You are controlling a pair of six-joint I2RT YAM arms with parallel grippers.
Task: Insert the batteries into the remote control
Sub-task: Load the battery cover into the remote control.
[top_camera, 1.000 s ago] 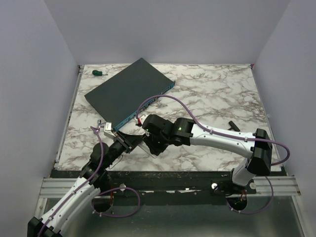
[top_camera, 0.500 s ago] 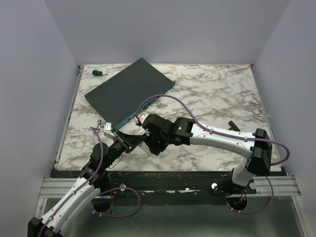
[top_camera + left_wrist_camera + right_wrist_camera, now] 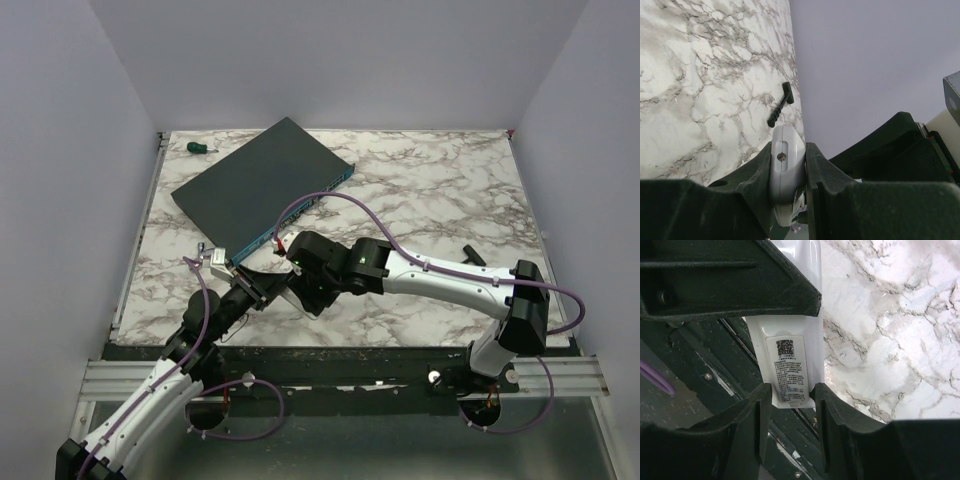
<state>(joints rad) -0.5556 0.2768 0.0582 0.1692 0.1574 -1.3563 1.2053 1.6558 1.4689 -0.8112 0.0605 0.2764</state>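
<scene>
The white remote control (image 3: 786, 167) is clamped edge-on between my left gripper's (image 3: 788, 172) fingers, held above the table's near edge. In the right wrist view its back (image 3: 787, 365) shows, with a printed label and QR code. My right gripper (image 3: 793, 399) is opening around the remote's lower end, one finger (image 3: 757, 410) on each long side. In the top view both grippers meet at the near left, left gripper (image 3: 262, 290) and right gripper (image 3: 300, 288), and the remote is mostly hidden between them. No batteries show in any view.
A big dark flat box with a blue edge (image 3: 262, 187) lies at the back left. A green-handled screwdriver (image 3: 200, 148) is at the far left corner. A black T-shaped tool (image 3: 472, 256) lies at the right, and also shows in the left wrist view (image 3: 780, 104). A small white piece (image 3: 215, 256) by the box is part of my left wrist.
My right gripper has opened wider. The left arm has not moved.
</scene>
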